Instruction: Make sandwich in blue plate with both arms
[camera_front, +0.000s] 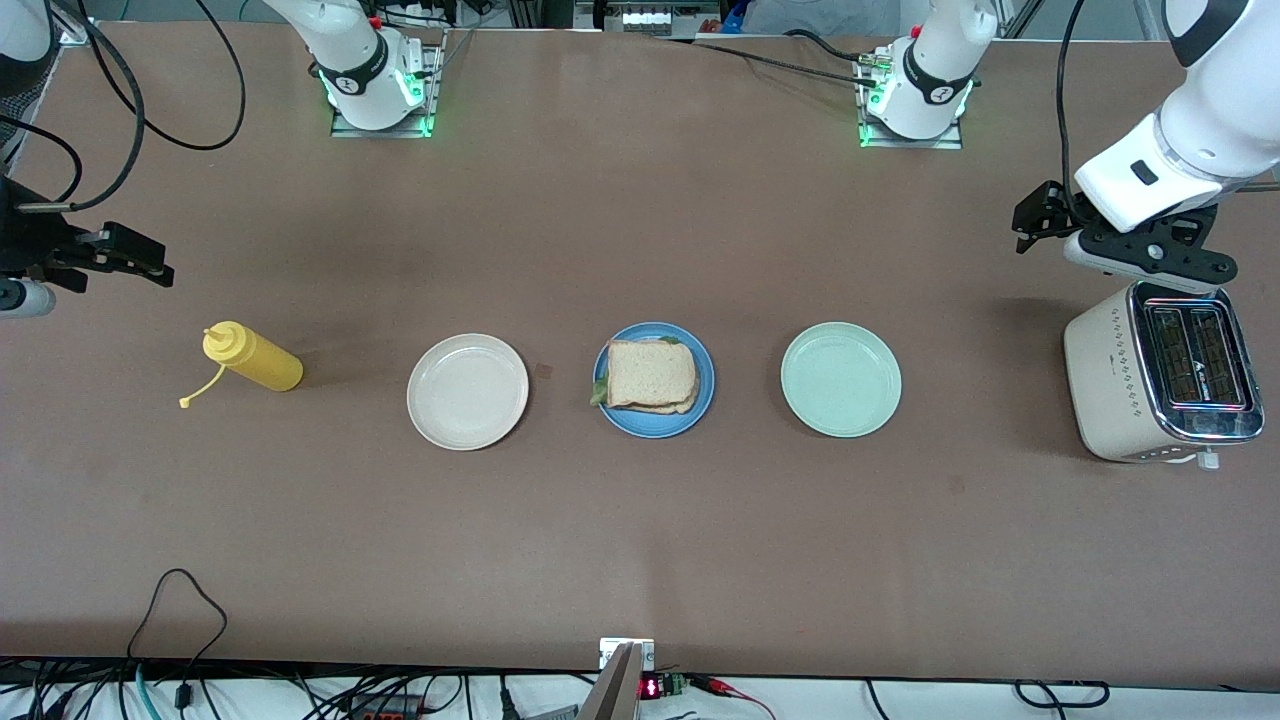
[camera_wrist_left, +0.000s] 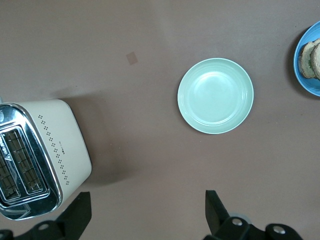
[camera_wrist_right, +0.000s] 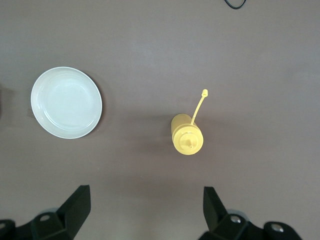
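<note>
While both grippers hang open, the squarish sandwich (camera_front: 650, 376) sits on the round blue plate (camera_front: 700, 405).

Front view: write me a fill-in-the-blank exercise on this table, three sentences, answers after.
1. The sandwich rests on the ____ plate.
2. The mustard bottle stands at the ____ arm's end of the table, beside the cream-white plate.
3. The left hand, fingers open, hangs over bare table between the mint-green plate and the ____.

Answers: blue; right; toaster
</note>
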